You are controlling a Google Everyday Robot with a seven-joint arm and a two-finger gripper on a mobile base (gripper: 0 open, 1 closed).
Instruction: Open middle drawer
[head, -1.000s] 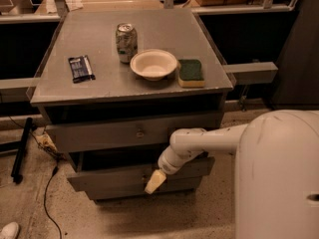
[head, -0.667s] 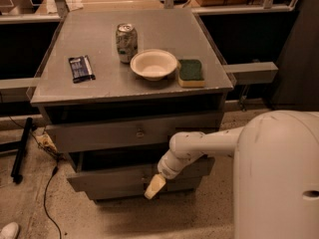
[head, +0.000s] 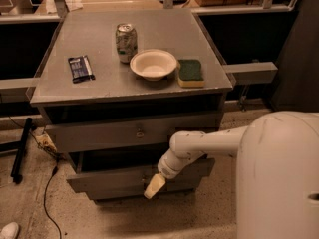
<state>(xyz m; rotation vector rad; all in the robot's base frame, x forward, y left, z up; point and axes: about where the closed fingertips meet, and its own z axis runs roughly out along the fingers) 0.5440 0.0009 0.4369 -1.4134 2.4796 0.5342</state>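
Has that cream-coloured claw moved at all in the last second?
No. The gripper sits just below and to the right of the small drawer knob, same as before.

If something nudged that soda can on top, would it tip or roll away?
It likely tips easily: the can stands upright, tall and narrow. Once down, it would probably roll on the flat cabinet top. Fullness can't be seen. The gripper is below, at the middle drawer front.
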